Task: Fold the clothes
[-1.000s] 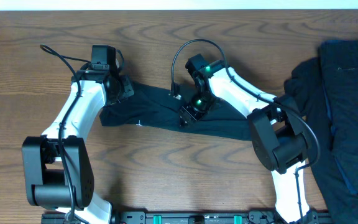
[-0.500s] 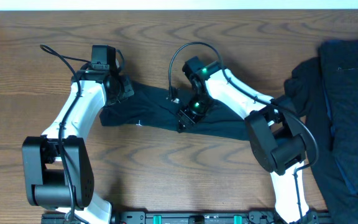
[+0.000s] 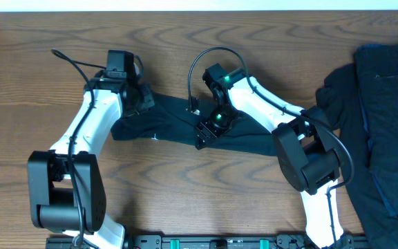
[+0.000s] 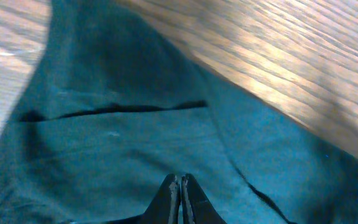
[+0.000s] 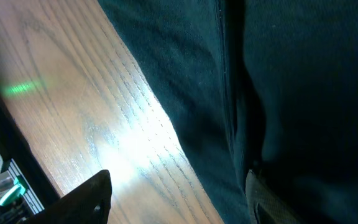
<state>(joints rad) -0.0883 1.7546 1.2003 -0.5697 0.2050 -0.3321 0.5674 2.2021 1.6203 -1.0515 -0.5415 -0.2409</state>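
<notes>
One of the clothes, a dark navy garment, lies as a long, flattened band across the middle of the table. My left gripper sits over its upper left end, shut. In the left wrist view its fingertips press together just above the cloth, and nothing shows between them. My right gripper is open at the band's front edge. In the right wrist view it straddles that edge, with one finger over bare wood and the other over the cloth.
More dark clothes lie in a loose pile at the table's right side, reaching to the right edge. The bare wooden table shows in front of the band. The arm bases stand at the front edge.
My right gripper's jaws have spread wider and it has edged slightly left along the garment. The left arm has shifted a little to the right, its gripper still shut.
</notes>
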